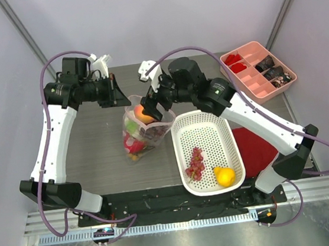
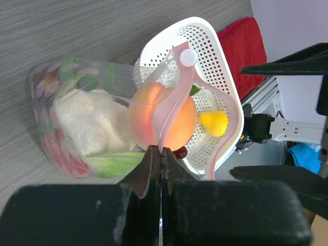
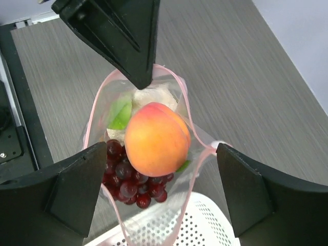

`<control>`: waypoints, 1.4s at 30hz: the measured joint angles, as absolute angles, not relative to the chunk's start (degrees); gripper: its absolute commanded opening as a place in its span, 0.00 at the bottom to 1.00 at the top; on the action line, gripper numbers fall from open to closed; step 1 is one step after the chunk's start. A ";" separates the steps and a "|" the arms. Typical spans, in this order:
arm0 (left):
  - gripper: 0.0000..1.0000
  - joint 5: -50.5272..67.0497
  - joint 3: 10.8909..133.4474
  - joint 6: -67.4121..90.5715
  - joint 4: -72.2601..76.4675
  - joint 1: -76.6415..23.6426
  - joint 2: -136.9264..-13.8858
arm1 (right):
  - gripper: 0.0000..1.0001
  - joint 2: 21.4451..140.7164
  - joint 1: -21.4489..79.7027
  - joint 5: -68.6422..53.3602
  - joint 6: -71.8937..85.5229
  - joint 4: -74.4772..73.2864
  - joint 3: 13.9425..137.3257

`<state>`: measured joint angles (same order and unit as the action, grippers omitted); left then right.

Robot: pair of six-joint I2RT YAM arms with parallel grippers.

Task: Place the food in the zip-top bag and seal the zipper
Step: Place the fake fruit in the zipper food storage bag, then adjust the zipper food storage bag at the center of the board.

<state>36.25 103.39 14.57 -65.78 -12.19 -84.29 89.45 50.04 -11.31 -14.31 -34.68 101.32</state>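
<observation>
Grey table (image 1: pixel 95 142): my left gripper (image 2: pixel 161 156) pinches the pink rim of the bag (image 2: pixel 77 118); my right gripper (image 1: pixel 149 105) gapes wide either side of the orange fruit (image 3: pixel 156 138) at its mouth.

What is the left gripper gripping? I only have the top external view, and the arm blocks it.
Observer: The left gripper is shut on the pink mouth edge of the printed clear plastic zip-top bag.
Operator: Is the right gripper touching the fruit?
Observer: No. The right gripper is wide open. The round orange-pink fruit sits in the bag's mouth, clear of both fingers.
Operator: What's beneath it?
Observer: Dark red grapes, a white lumpy piece and something green.
</observation>
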 measured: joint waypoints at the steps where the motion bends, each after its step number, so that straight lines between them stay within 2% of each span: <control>1: 0.00 36.29 103.35 14.57 -65.69 -12.16 -84.27 | 0.86 88.86 49.95 -10.66 -14.15 -35.11 101.30; 11: 0.00 36.51 103.31 14.55 -65.36 -12.14 -84.27 | 0.80 84.47 38.09 -15.88 -5.96 -42.17 95.48; 14: 0.00 36.51 103.31 14.52 -65.36 -12.08 -84.29 | 0.75 84.49 37.82 -19.42 -4.19 -43.77 93.80; 16: 0.00 36.49 103.31 14.39 -65.39 -12.08 -84.29 | 0.59 84.49 38.26 -23.05 -2.50 -44.31 92.58; 17: 0.00 36.49 103.31 14.33 -65.39 -12.08 -84.27 | 0.29 84.51 38.44 -24.01 -2.26 -44.23 92.07; 19: 0.00 36.45 103.28 14.24 -65.39 -12.08 -84.27 | 0.01 84.58 38.52 -25.82 -1.67 -44.27 91.02; 26: 0.00 34.09 106.00 10.09 -68.03 -12.03 -85.36 | 0.01 86.21 38.46 -31.29 6.07 -41.89 90.74; 31: 0.00 27.51 122.52 3.07 -75.66 -12.21 -91.57 | 0.01 87.64 39.68 -33.82 17.82 -34.20 95.22; 34: 0.00 25.02 127.15 -0.23 -76.18 -12.82 -92.16 | 0.01 88.79 41.19 -34.37 22.55 -29.23 98.04; 37: 0.00 25.50 120.79 -1.30 -74.91 -14.31 -88.42 | 0.01 88.79 42.15 -33.98 24.77 -26.98 97.14; 42: 0.00 27.77 97.47 0.10 -73.73 -17.98 -82.28 | 0.01 89.76 43.16 -32.64 30.13 -21.91 89.41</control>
